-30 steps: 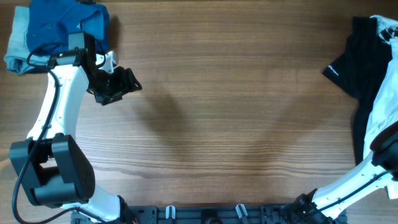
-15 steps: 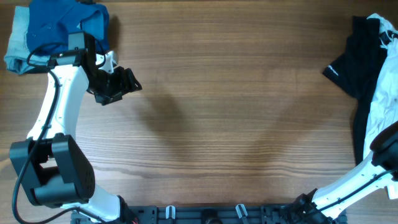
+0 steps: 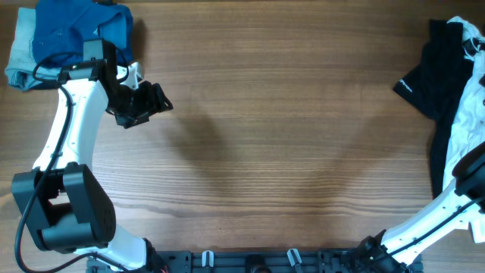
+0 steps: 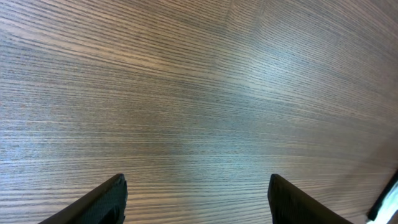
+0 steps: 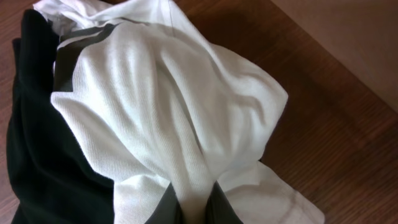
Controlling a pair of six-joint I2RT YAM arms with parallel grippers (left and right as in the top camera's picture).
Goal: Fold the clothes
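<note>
A white shirt (image 5: 168,118) with a dark printed band lies bunched at the table's far right edge (image 3: 468,114), over a black garment (image 3: 433,72) with a small white logo. My right gripper (image 5: 194,202) is shut on a fold of the white shirt; its fingertips pinch the cloth at the bottom of the right wrist view. In the overhead view only the right arm shows at the right edge; the fingers are out of frame. My left gripper (image 3: 151,102) is open and empty above bare wood at the left (image 4: 196,199).
A pile of blue and light blue garments (image 3: 68,34) sits at the back left corner, just behind the left arm. The wooden table (image 3: 288,152) stretches between the two arms. The table's right edge shows in the right wrist view (image 5: 348,56).
My right gripper has come down and closed on the white shirt at the right edge. The left arm has not moved.
</note>
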